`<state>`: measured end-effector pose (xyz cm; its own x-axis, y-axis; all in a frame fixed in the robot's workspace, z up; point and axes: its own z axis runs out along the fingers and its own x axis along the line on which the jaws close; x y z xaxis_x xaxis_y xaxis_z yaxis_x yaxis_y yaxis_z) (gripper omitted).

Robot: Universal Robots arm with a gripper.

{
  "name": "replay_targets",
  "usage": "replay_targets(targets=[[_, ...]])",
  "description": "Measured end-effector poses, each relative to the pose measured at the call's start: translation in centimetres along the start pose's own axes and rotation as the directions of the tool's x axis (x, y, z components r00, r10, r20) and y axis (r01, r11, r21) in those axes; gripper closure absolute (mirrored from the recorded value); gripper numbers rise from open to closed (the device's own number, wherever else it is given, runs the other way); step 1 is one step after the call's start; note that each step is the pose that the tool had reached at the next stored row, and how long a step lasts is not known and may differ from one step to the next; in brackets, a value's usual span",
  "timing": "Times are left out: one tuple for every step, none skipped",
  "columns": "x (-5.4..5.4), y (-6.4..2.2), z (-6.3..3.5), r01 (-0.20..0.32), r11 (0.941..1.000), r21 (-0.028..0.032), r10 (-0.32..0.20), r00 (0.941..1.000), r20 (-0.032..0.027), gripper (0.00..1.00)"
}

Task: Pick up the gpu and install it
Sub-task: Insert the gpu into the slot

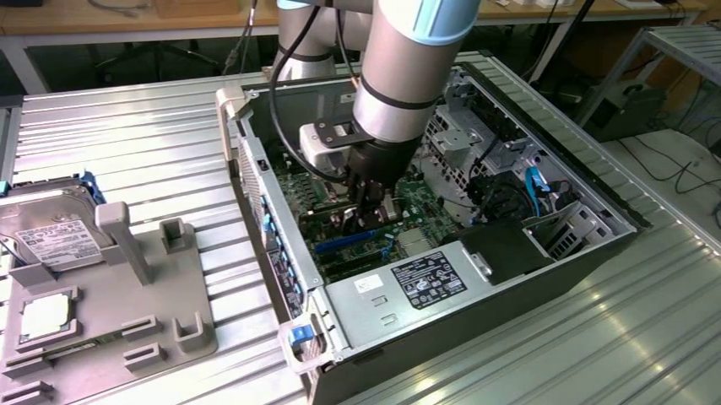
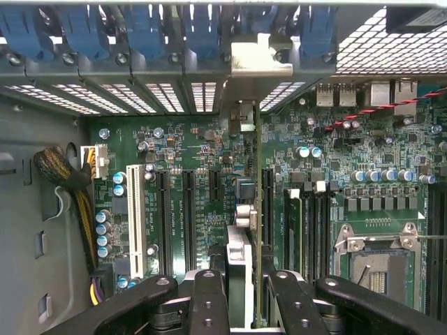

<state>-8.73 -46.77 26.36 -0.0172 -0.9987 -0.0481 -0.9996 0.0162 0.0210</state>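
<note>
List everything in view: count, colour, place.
gpu: one, green with a silver bracket, edge-on above the motherboard slots
motherboard: one, green, inside the case
case: one, black and silver, open, on the table
power supply: one, silver with a black label, near corner of the case
tray: one, grey, exterior view's left
hard drive: one, silver with a white label, on the tray
CPU: one, silver, on the tray
table: one, silver, ribbed
arm: one, grey, reaching into the case
gripper: one, black, closed on the gpu
</note>
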Motion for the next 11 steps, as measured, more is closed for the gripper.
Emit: replay_targets(targets=[[0.0,0.02,0.01,0.0,1.0,0.0,0.0,1.0,0.0,0.72],[0.0,0.03,0.02,0.0,1.0,0.0,0.0,1.0,0.0,0.72],[0.0,0.06,0.03,0.0,1.0,0.0,0.0,1.0,0.0,0.72],[0.0,0.07,0.05,0.0,1.0,0.0,0.0,1.0,0.0,0.72],[0.0,0.08,0.06,0.0,1.0,0.0,0.0,1.0,0.0,0.72],[0.01,0.1,0.07,0.0,1.0,0.0,0.0,1.0,0.0,0.72],[0.01,0.12,0.08,0.0,1.0,0.0,0.0,1.0,0.0,0.72],[0.01,0.15,0.1,0.001,1.0,0.0,-0.001,1.0,0.0,0.72],[0.01,0.16,0.11,0.001,1.0,-0.0001,-0.001,1.0,0.0,0.72],[0.01,0.17,0.13,0.001,1.0,-0.0001,-0.001,1.0,0.0,0.72],[0.01,0.18,0.14,0.001,1.0,0.0,-0.001,1.0,0.0,0.72]])
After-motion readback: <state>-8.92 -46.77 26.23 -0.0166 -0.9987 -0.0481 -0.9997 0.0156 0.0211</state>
